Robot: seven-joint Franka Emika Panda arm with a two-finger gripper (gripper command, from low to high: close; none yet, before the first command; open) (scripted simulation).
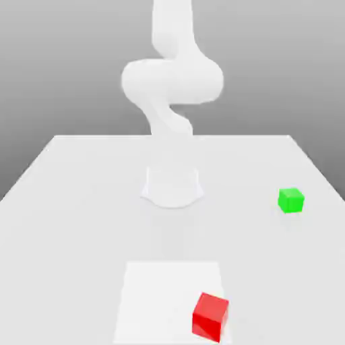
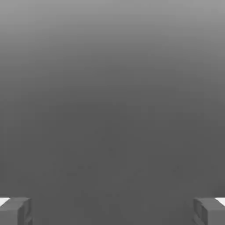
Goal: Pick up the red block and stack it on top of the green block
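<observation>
Two cubes lie untouched | red block [image 1: 210,316] nearest, on the pale square of the desk [image 1: 81,202] | green block [image 1: 291,200] farther, toward the exterior view's right, well apart | my jaws gape wide, empty | risk: skewed descent nudges red away

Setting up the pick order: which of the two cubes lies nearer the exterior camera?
The red block. It sits low in the exterior view, at the front table edge, while the green block lies farther back, toward that view's right.
</observation>
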